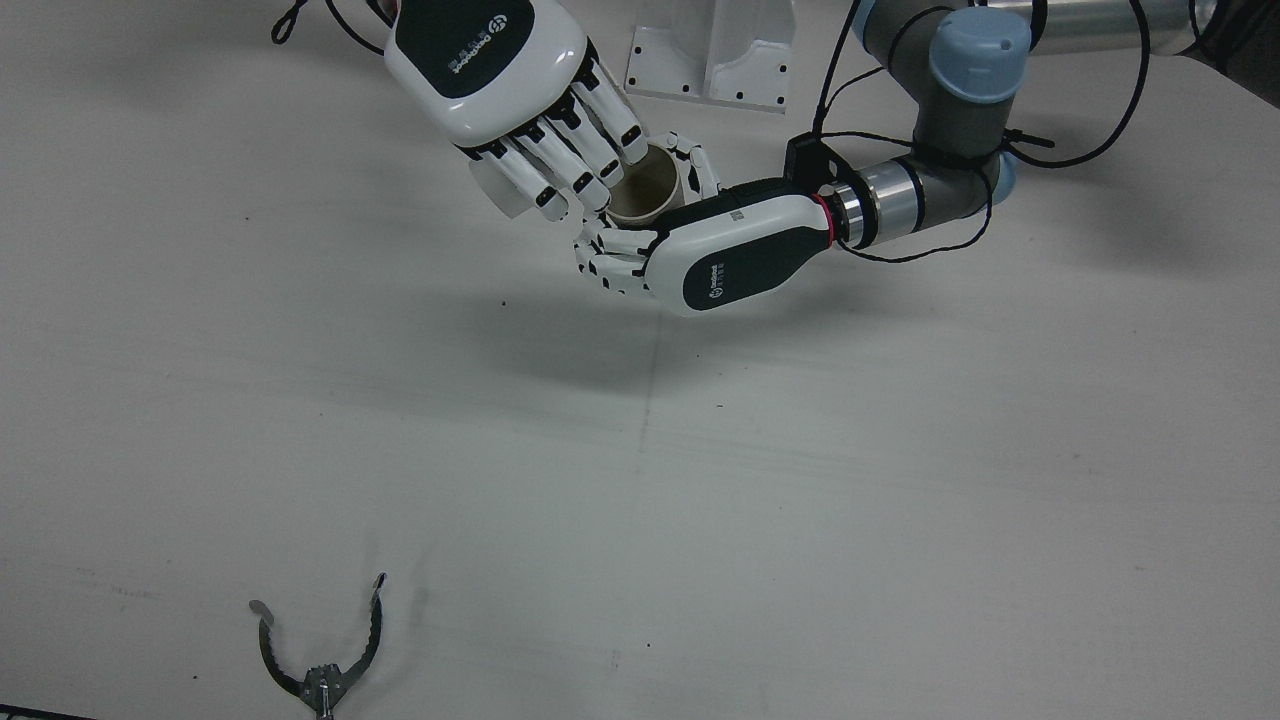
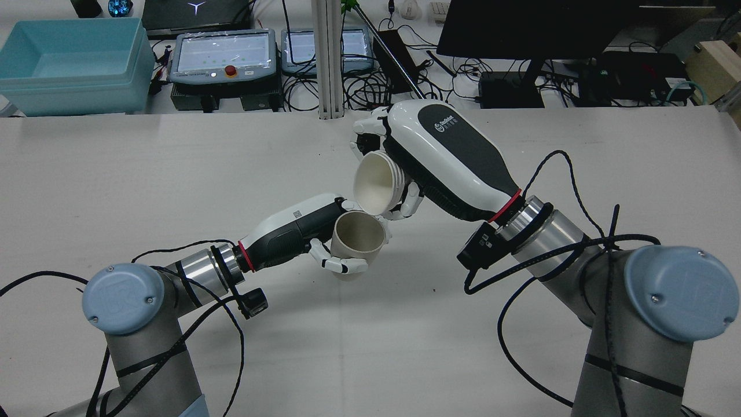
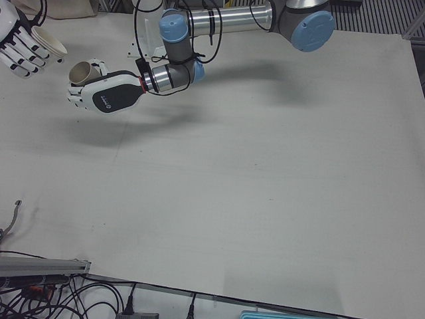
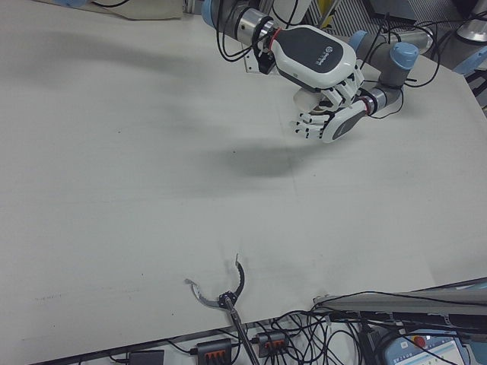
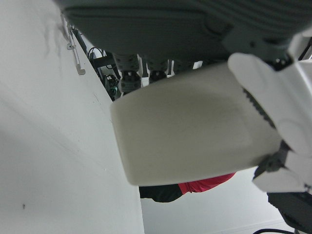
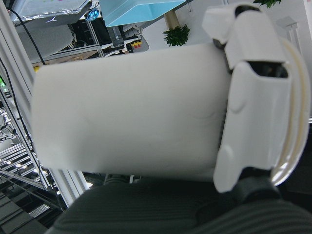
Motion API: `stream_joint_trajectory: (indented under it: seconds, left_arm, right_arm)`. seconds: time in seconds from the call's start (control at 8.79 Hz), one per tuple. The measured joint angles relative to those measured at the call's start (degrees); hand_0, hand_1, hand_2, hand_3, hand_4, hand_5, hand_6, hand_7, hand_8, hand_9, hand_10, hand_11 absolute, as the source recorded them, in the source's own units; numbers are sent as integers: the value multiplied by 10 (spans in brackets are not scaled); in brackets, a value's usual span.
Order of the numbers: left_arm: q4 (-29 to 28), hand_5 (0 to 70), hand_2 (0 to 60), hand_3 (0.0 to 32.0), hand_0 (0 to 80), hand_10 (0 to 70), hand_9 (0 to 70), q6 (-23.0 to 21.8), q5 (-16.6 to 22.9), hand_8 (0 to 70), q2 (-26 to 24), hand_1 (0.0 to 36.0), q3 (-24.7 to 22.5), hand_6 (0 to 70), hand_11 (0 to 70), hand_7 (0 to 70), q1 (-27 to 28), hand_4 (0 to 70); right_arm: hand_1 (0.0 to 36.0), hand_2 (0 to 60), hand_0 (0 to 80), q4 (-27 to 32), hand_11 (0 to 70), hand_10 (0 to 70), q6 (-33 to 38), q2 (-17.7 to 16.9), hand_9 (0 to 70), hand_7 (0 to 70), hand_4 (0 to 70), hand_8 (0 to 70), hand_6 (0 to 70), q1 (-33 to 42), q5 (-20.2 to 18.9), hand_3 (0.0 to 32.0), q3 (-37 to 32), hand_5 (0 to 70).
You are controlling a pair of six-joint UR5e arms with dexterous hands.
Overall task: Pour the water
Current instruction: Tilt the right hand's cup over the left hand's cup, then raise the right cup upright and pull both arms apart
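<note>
- The white cup [image 2: 377, 184] is tipped steeply, its long axis slanting and its open mouth pointing toward about 7 o'clock in the rear view, down at the cup below it.
- The tan cup [image 2: 356, 242] stands close to upright with its long axis near vertical and its mouth up, tilted a little toward the rear camera; the inside looks dry and bare.
- The lower lip of the white cup sits just above the far rim of the tan cup, at about 12 o'clock from it in the rear view; whether the rims touch cannot be told.
- Both cups are held in the air over the counter [image 1: 700, 480], toward the robot's side of it in the front view.
- The right hand [image 2: 440, 153] is clamped on the white cup, fingers wrapped round its wall, with the cup at about 8 o'clock from the palm in the rear view.
- The left hand [image 2: 301, 229] is clamped on the tan cup, which sits at about 3 o'clock from the palm in the rear view.
- Each hand carries a small round logo and a line of writing on its dark back panel, too small to read.
- A metal claw tool [image 1: 322, 655] on a rod juts out above the counter at about 7 o'clock in the front view, well apart from both hands.
</note>
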Motion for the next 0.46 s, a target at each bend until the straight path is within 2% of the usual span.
stream_joint_trajectory:
  seconds: [0.11, 0.23, 0.46]
  left_arm:
    - [-1, 488, 600, 0, 263, 311, 391, 0, 0, 240, 0, 204, 3, 246, 445, 563, -1, 460]
    - [-1, 481, 600, 0, 250, 313, 391, 0, 0, 239, 0, 199, 4, 242, 448, 557, -1, 453]
    - [-2, 482, 600, 0, 273, 307, 387, -9, 1, 236, 2, 201, 4, 241, 441, 557, -27, 451]
  right_arm:
    - [360, 600, 795, -7, 636, 436, 0, -2, 517, 700, 700, 418, 700, -2, 0, 0, 4, 700]
    - [360, 600, 638, -11, 621, 428, 0, -2, 504, 698, 700, 408, 692, -3, 0, 0, 7, 700]
    - [360, 600, 604, -15, 648, 449, 1, -8, 513, 688, 700, 414, 688, 2, 3, 0, 16, 700]
